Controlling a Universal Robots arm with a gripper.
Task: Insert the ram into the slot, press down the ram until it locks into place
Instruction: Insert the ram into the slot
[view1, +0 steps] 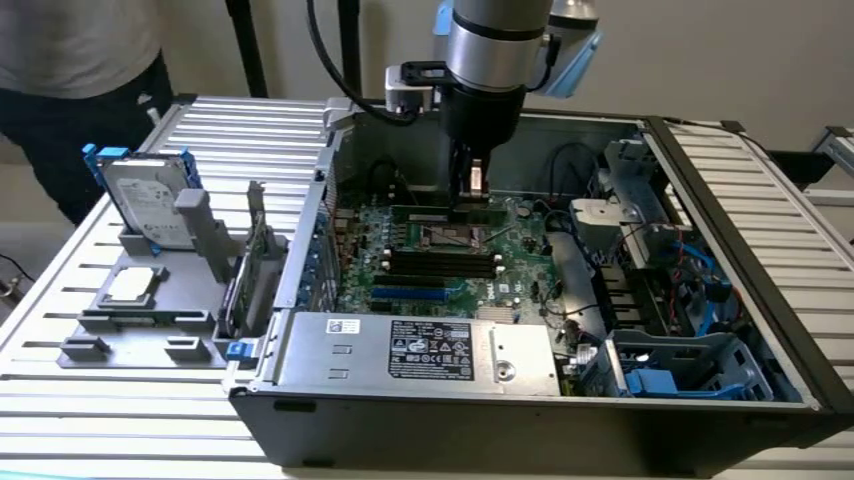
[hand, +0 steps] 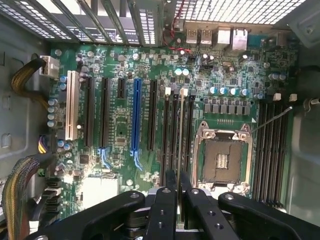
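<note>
My gripper (hand: 178, 178) is matte black, and the ram (view1: 441, 213) between its fingers is green. The motherboard (hand: 120, 130) is deep green, speckled with silver solder dots and blue-grey capacitor tops. The slot (hand: 172, 135) and its neighbours are black with white end latches. A blue slot (hand: 136, 115) and a white slot (hand: 72, 105) stand out. The processor socket (hand: 222, 157) is silver. The table (view1: 267, 130) is striped with pale ribs.
</note>
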